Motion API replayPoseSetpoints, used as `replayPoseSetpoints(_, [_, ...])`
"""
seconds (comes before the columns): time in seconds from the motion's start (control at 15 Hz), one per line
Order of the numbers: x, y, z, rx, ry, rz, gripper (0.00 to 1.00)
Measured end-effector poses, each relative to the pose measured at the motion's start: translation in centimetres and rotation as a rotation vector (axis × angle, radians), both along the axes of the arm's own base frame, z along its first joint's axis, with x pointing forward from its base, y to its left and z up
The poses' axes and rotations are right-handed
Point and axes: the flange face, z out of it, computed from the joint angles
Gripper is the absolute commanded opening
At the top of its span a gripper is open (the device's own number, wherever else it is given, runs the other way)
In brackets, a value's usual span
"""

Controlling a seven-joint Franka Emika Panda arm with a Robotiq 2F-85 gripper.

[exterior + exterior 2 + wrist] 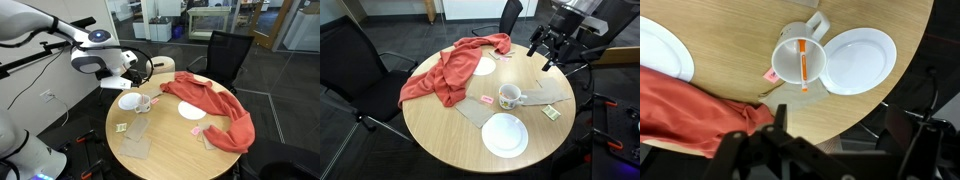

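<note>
The black two-finger gripper point(548, 52) hangs at the upper right in an exterior view, its fingers spread wide and holding nothing; below it and apart, the white ceramic mug point(510, 96) stands right of centre on the round wooden table point(440, 140). In the wrist view the mug sits at upper centre with an orange stick inside it; a round white plate point(858, 60) touches its right side, and a crumpled red cloth point(685, 110) lies at the lower left.

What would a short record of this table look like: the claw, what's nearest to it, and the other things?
gripper: open, holds nothing, above the table
nearest thing: white mug, upright, thin orange stick inside
beside the mug: white plate, bare
cloth: red cloth, crumpled, lying partly over a second plate
surface: round wooden table
</note>
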Motion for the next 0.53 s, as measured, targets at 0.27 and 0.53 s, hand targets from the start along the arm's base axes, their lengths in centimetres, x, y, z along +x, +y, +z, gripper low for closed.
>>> replayPoseSetpoints(0.27, [1.3,1.1,-3.2,-0.017,0.034,0.013,1.0])
replayPoseSetpoints(0.53, [2.5,2.1,-6.1,-0.046,0.076,0.028,0.97])
